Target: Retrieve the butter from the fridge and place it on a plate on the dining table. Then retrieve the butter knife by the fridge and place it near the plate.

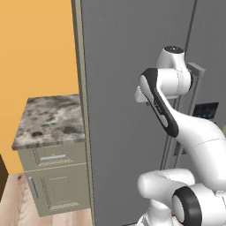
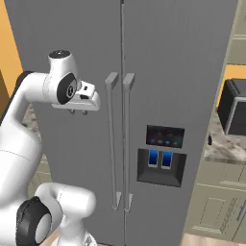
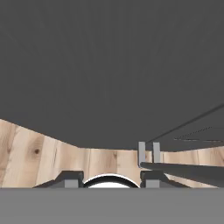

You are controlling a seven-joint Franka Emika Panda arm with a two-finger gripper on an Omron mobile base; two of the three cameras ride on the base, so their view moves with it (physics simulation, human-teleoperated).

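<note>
Fridge (image 2: 178,72): tall, dark grey, 2 doors, both closed; it is the landmark for every line below.
Handles (image 2: 111,139): 2 long upright bars side by side at the seam of the fridge doors, running from upper chest of the door down toward its lower part.
Tool (image 2: 78,112): hangs in front of the fridge's left door, just left of the handles, pointing down toward the floor; its 2 fingertips stand a little apart with nothing between them.
Butter: hidden; judged to lie inside the fridge, behind the closed doors.
Desk (image 1: 50,117): marble-topped cabinet just left of the fridge; I cannot make out a knife on it.
Step in hand: judged to be lining up on a fridge handle, door not yet opened.
How the door will handle: judged heavy and stiff on its hinge; the bar is rigid and smooth, so a grasp could slide along it.
Where to take hold: around the middle of 1 bar, fingers on either side of it.
How the butter will handle: judged light, soft, greasy; pinch gently across its short sides.
</note>
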